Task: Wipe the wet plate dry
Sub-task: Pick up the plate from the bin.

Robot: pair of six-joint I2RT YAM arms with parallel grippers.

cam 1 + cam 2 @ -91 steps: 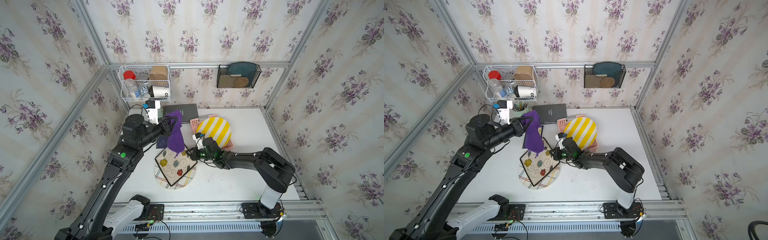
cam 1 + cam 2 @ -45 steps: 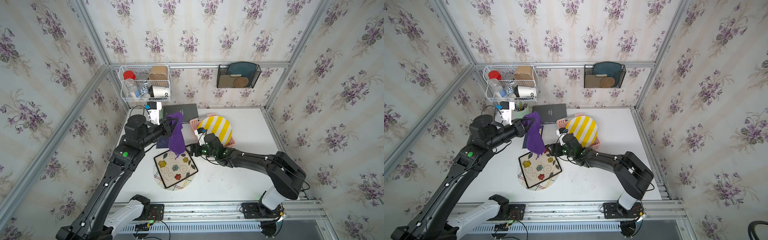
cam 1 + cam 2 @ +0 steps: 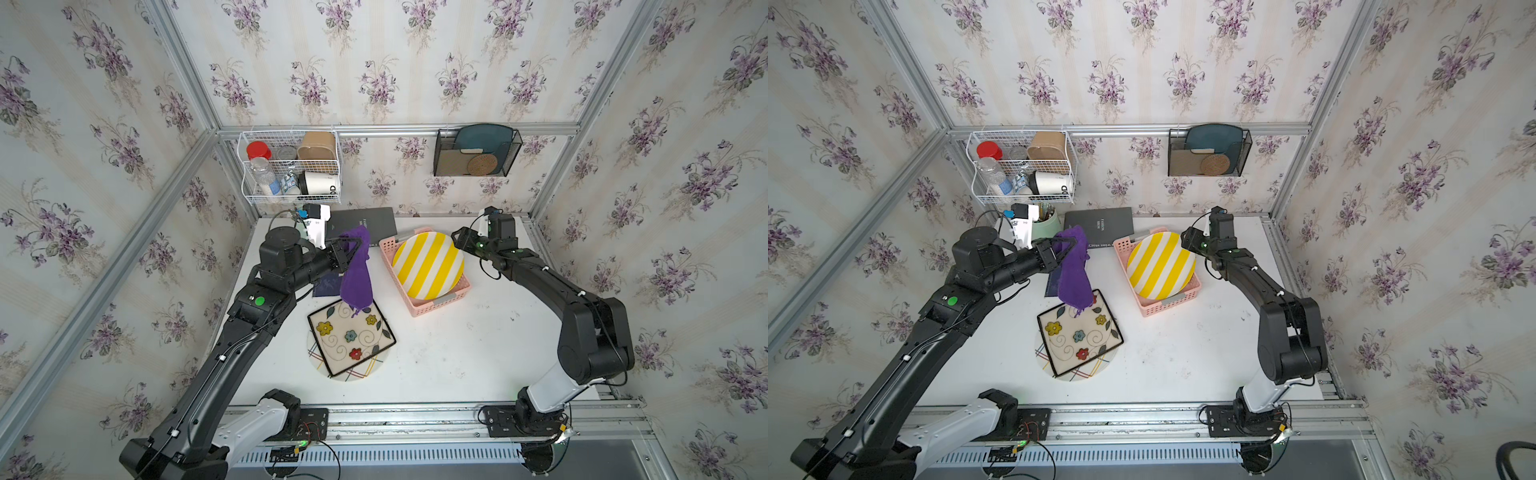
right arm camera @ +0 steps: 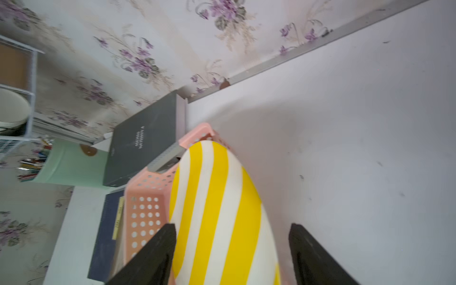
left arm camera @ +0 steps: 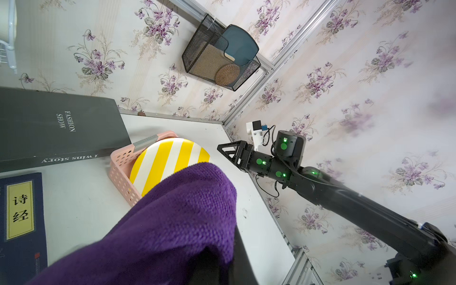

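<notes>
Hanging from the left hand (image 3: pixel 357 244), a purple cloth (image 3: pixel 356 278) is gripped by its upper end between jaws closed tight. Its lower tip is seen over the far edge of the square flowered plate (image 3: pixel 351 338); whether it touches cannot be told. That plate is laid flat on a round plate (image 3: pixel 351 376), left of the middle of the tabletop (image 3: pixel 457 353). To the right and farther off, a yellow striped plate (image 3: pixel 428 266) is propped at a tilt in a pink basket (image 3: pixel 440 305). The right hand (image 3: pixel 460 241) is held just beside the far right rim of the striped plate, with its fingers (image 4: pixel 153 256) spread wide and nothing gripped. In the right wrist view the plate's edge is seen ahead between them. A grey book (image 3: pixel 365 220) is laid by the far wall behind the cloth.
</notes>
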